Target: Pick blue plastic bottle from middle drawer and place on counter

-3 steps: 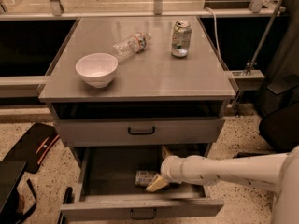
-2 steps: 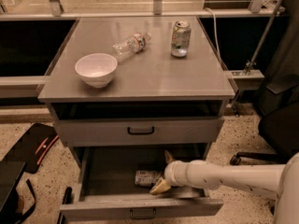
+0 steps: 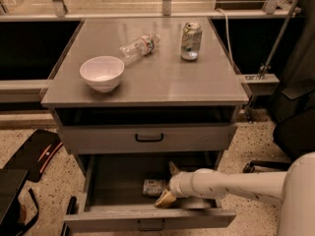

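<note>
Down in the middle drawer [image 3: 108, 219] sits the gripper [image 3: 166, 185], jaws released, bottle [image 3: 153, 187] at its 9 o'clock.

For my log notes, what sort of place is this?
Likely a lab or office test area: a speckled floor, an office chair base, and the robot's gripper inside the open middle drawer.

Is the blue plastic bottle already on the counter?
No, the blue plastic bottle lies in the open middle drawer, with the gripper down at it.

No legible text — none anywhere
</note>
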`<state>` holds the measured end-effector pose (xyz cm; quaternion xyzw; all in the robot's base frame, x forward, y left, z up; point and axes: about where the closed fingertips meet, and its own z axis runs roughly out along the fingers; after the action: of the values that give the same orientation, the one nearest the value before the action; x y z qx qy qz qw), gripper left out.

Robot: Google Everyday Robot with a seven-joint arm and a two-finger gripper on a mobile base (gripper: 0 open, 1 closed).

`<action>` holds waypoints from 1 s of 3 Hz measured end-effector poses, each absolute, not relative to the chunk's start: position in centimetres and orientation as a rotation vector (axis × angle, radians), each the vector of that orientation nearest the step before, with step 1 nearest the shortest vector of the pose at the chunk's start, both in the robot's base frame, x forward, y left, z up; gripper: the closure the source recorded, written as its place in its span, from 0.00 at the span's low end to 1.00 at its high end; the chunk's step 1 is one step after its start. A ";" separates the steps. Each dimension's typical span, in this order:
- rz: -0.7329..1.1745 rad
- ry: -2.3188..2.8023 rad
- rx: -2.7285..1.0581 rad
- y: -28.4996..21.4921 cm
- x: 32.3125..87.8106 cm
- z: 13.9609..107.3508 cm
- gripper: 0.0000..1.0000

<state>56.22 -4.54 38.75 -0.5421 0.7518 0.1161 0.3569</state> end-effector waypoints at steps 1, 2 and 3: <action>0.386 1.963 -1.422 -2.8 56.3 36.0 0.00; 0.412 1.970 -1.425 -2.4 56.4 35.3 0.11; 0.412 1.970 -1.425 -2.4 56.4 35.3 0.35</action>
<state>56.35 -2.36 35.27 -0.5452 0.7537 0.1576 0.3313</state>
